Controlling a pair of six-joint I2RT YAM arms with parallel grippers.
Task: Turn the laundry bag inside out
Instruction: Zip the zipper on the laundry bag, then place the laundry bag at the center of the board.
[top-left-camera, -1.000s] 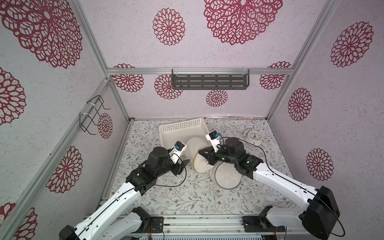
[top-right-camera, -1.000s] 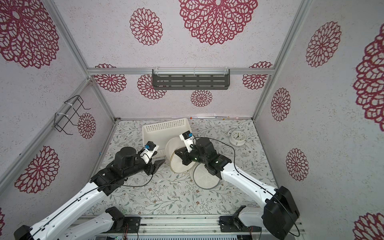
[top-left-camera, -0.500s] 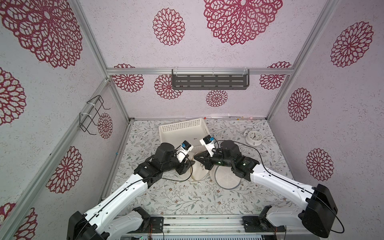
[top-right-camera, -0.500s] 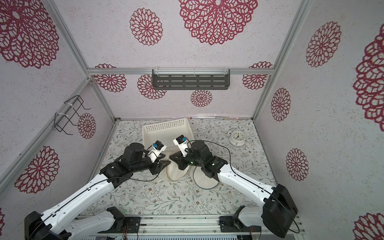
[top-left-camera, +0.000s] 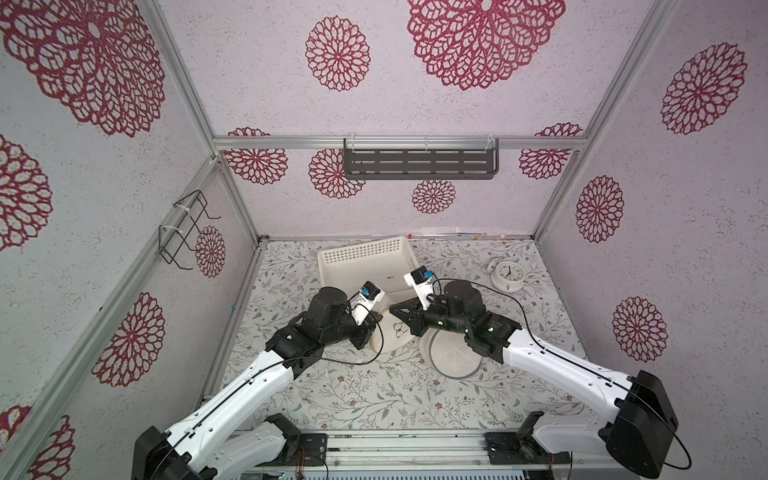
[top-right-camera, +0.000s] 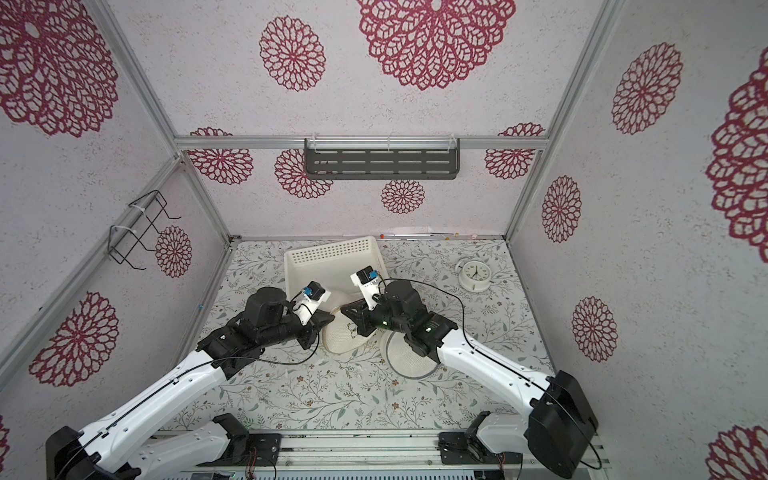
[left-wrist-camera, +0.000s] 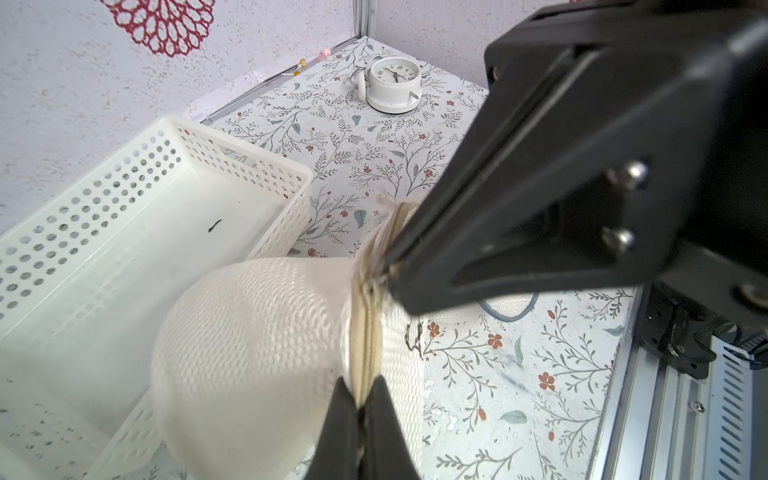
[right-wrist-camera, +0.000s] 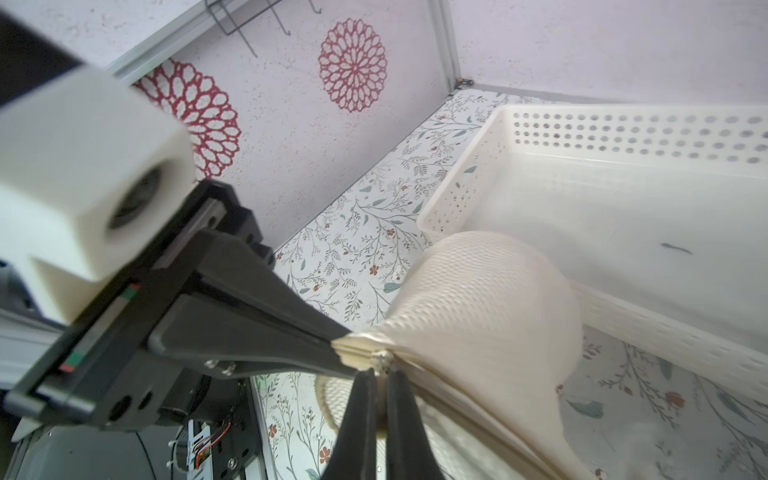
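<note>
The laundry bag (top-left-camera: 392, 337) (top-right-camera: 345, 337) is cream mesh with a zip seam and hangs from my grippers above the table's middle, against the basket's front. My left gripper (top-left-camera: 376, 320) (left-wrist-camera: 361, 388) is shut on the seam, its black fingers pinching the zip edge. My right gripper (top-left-camera: 395, 309) (right-wrist-camera: 380, 372) is shut on the same seam a short way along, tip to tip with the left one. In the right wrist view the bag (right-wrist-camera: 478, 299) balloons beyond both tips. A round grey-rimmed mesh panel (top-left-camera: 453, 358) lies flat under my right wrist.
A white perforated basket (top-left-camera: 365, 258) stands just behind the bag. A white alarm clock (top-left-camera: 509, 274) sits at the back right. On the back wall hangs a grey shelf (top-left-camera: 419, 164), and a wire rack (top-left-camera: 187, 228) on the left wall.
My left gripper came in from the left and shut on the bag's seam. My right gripper, still shut, held the bag nearly in place.
</note>
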